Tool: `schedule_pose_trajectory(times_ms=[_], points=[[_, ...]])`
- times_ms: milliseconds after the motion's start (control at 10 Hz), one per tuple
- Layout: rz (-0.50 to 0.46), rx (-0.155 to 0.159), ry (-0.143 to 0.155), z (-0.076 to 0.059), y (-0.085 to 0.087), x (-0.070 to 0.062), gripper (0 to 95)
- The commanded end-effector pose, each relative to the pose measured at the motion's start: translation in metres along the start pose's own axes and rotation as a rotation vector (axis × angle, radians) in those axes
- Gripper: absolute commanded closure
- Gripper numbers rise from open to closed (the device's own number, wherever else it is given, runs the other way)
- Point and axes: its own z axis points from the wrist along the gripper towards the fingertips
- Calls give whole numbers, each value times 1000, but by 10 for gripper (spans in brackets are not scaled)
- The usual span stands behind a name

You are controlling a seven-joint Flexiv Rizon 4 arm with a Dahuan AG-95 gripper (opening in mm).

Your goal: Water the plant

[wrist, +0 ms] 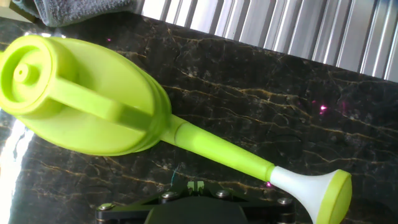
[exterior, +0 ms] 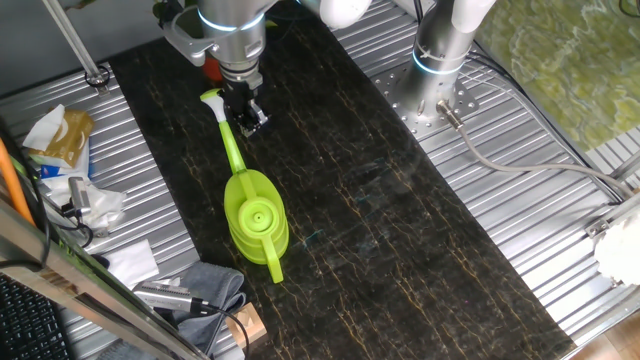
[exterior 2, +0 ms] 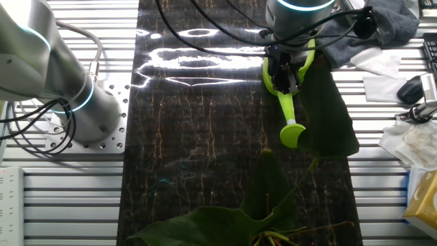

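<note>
One small potted plant [exterior 2: 273,205] with broad dark green leaves is seen beyond the gripper [exterior 2: 285,80]; nothing is gripped, the gripper is closed; lime-green plastic watering can [exterior: 255,215] beneath.

Robotics lab bench, not a home.

Ribbed aluminium table [exterior: 560,250] under a dark marbled mat [exterior: 380,200], a second arm's base [exterior: 432,95] bolted on with cables [exterior: 520,165], clutter of cloth [exterior: 205,290], tissue pack [exterior: 60,135] and keyboard [exterior: 25,320] alongside.
</note>
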Motion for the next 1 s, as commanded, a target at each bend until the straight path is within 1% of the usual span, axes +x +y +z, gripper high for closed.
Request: schedule_pose_trajectory(times_ms=[100,800,900,1000], points=[[3,0,1,0,0,0,950],[7,0,-1,-1,0,0,950],[7,-2,-1,-1,0,0,950],[7,-10,-4,-1,0,0,950]])
